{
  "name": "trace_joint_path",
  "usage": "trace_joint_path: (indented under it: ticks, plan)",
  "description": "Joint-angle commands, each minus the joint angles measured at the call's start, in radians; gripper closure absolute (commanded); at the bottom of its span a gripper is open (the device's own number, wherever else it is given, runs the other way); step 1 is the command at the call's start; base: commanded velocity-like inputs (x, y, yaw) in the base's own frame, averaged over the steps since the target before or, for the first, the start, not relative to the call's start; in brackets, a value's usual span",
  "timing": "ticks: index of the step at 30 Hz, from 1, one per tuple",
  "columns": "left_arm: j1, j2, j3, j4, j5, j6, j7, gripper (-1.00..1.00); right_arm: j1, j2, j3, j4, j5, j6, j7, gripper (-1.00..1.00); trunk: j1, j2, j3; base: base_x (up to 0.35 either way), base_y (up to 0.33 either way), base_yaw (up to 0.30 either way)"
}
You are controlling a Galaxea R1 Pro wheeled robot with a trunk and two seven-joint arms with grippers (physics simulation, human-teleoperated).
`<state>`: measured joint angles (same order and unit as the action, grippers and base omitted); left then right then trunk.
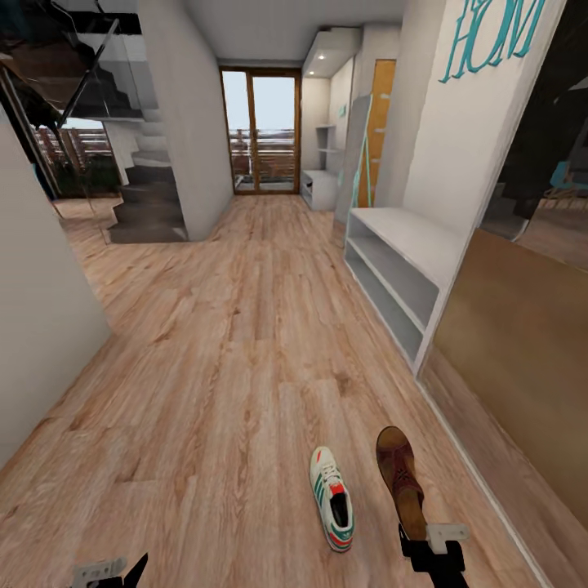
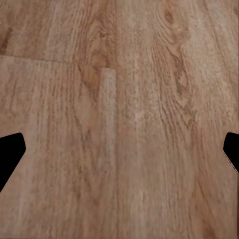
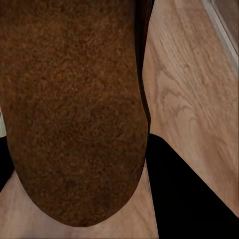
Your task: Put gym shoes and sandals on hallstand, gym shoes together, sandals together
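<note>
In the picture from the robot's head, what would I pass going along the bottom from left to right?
Left end effector → white gym shoe on the corridor floor → brown sandal, with the right end effector at its near end.

Left arm: we see just its tip, bottom left of head view.
Left gripper (image 1: 122,569): fingers (image 2: 10,152) spread wide, nothing betw. them.
Right arm: bottom right of head view.
Right gripper (image 1: 425,541): we hold the sandal (image 1: 400,480) at its heel end, fingers either side.
</note>
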<state>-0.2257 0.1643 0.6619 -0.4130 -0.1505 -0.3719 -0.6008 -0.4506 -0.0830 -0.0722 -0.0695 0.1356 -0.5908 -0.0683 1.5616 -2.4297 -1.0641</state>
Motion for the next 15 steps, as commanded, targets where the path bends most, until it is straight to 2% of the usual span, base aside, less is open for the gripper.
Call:
trace_joint_path:
  ticks: [1,8,15]
  plan:
    - [-0.001,0.000,0.008,0.000,-0.011,-0.005,-0.005,-1.00,0.000,0.000,-0.008,0.000,0.008,-0.002,-0.001,1.00,0.000,0.000,0.000,0.144,-0.244,0.230]
    - [-0.001,0.000,0.008,0.000,-0.011,-0.005,-0.005,-1.00,0.000,0.000,-0.008,0.000,0.008,-0.002,-0.002,1.00,0.000,0.000,0.007,0.143,-0.223,0.230]
    - [-0.001,0.000,0.009,0.000,-0.011,-0.005,-0.005,-1.00,0.000,0.000,-0.008,0.000,0.008,-0.001,-0.001,1.00,0.000,0.000,0.013,0.086,-0.073,0.206]
